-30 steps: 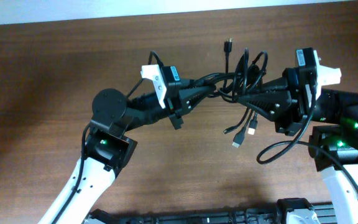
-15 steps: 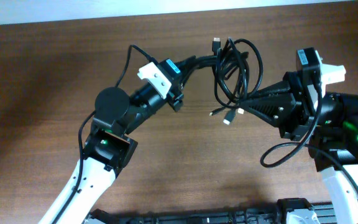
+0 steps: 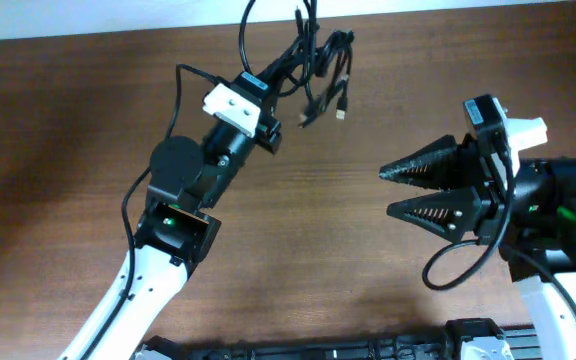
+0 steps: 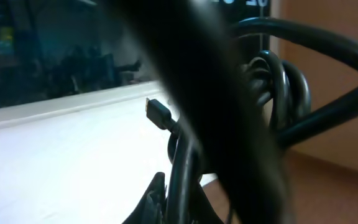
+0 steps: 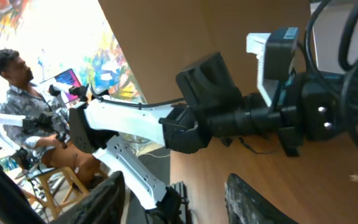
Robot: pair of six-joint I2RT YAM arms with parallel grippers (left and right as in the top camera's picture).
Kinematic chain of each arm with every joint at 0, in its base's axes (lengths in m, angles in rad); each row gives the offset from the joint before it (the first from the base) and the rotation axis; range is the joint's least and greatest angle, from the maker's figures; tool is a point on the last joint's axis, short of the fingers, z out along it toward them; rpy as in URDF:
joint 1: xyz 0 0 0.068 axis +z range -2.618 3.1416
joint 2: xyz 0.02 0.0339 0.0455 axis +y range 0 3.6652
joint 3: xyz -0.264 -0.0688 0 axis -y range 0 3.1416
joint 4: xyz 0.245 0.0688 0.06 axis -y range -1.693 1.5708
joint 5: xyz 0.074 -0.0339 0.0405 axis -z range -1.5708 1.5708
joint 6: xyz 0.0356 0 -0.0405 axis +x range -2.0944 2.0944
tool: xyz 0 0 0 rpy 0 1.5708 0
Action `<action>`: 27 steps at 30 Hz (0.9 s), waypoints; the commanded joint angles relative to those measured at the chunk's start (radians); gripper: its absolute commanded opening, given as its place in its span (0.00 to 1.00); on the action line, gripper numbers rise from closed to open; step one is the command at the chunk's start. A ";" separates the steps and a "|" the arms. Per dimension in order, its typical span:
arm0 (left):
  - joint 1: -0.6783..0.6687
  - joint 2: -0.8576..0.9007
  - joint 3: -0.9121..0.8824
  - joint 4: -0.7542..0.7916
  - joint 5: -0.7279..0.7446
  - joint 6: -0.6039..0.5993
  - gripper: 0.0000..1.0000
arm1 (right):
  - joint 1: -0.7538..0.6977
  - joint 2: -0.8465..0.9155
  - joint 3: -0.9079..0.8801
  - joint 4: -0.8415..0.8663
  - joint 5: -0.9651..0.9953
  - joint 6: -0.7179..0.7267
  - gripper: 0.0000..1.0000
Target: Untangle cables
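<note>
The cables [image 3: 318,58] hang as one black tangle near the table's far edge, with small plug ends [image 3: 342,112] dangling below it. My left gripper [image 3: 290,66] is shut on a strand of that tangle. The left wrist view is filled by blurred loops of the cables [image 4: 272,81], a plug [image 4: 157,113], and a cord pinched at the left gripper [image 4: 182,199]. My right gripper [image 3: 385,191] is open and empty, well to the right of and below the bundle. In the right wrist view the right gripper [image 5: 173,182] faces the left arm [image 5: 229,118] and the cables [image 5: 347,43].
The brown table [image 3: 58,130] ends at a pale strip along the far edge [image 3: 118,15], close behind the bundle. A thick black arm wire [image 3: 458,258] loops beside the right arm. A seated person [image 5: 14,87] shows beyond the table.
The right gripper opened, let go of the tangle and moved slightly toward the near edge. The left gripper carried the whole bundle left and toward the far edge.
</note>
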 commanded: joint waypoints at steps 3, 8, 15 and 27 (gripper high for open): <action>0.000 -0.014 0.001 0.039 0.208 -0.011 0.00 | 0.003 0.069 0.018 0.001 -0.004 0.004 0.58; 0.000 -0.028 0.001 0.052 0.439 -0.011 0.00 | 0.001 0.142 0.018 0.001 0.064 0.004 0.88; 0.000 -0.060 0.001 0.066 0.422 -0.011 0.00 | -0.284 0.150 0.018 -0.015 0.093 0.005 0.99; 0.000 -0.060 0.001 0.057 0.346 -0.151 0.00 | -0.526 0.151 0.017 -0.541 0.435 -0.121 0.98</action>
